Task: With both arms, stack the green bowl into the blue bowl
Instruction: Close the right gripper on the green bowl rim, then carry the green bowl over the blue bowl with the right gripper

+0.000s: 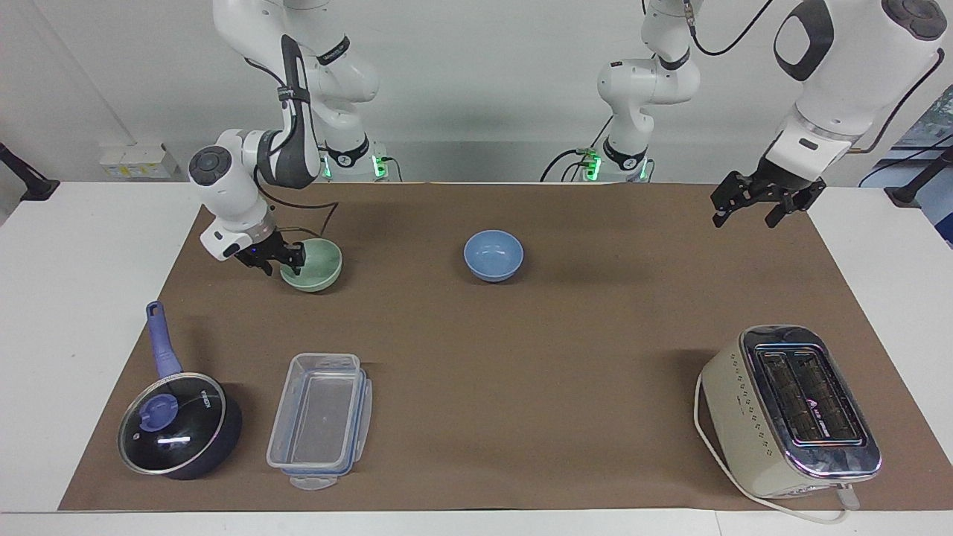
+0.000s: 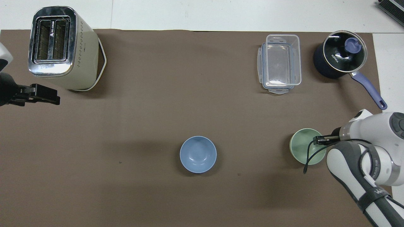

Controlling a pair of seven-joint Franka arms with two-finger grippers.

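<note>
The green bowl (image 1: pixel 319 266) (image 2: pixel 302 150) stands upright on the brown mat toward the right arm's end. My right gripper (image 1: pixel 277 260) (image 2: pixel 317 140) is low at the bowl's rim on the right arm's side. Its fingers are spread, one inside the bowl and one outside. The blue bowl (image 1: pixel 493 255) (image 2: pixel 198 154) stands empty at mid-table, level with the green bowl. My left gripper (image 1: pixel 756 209) (image 2: pixel 53 97) is open and empty. It hangs in the air over the mat's edge at the left arm's end, well away from both bowls.
A cream toaster (image 1: pixel 789 409) (image 2: pixel 60 47) stands farther from the robots at the left arm's end. A clear plastic container (image 1: pixel 320 420) (image 2: pixel 281 63) and a dark blue lidded saucepan (image 1: pixel 179 428) (image 2: pixel 339 55) lie farther from the robots than the green bowl.
</note>
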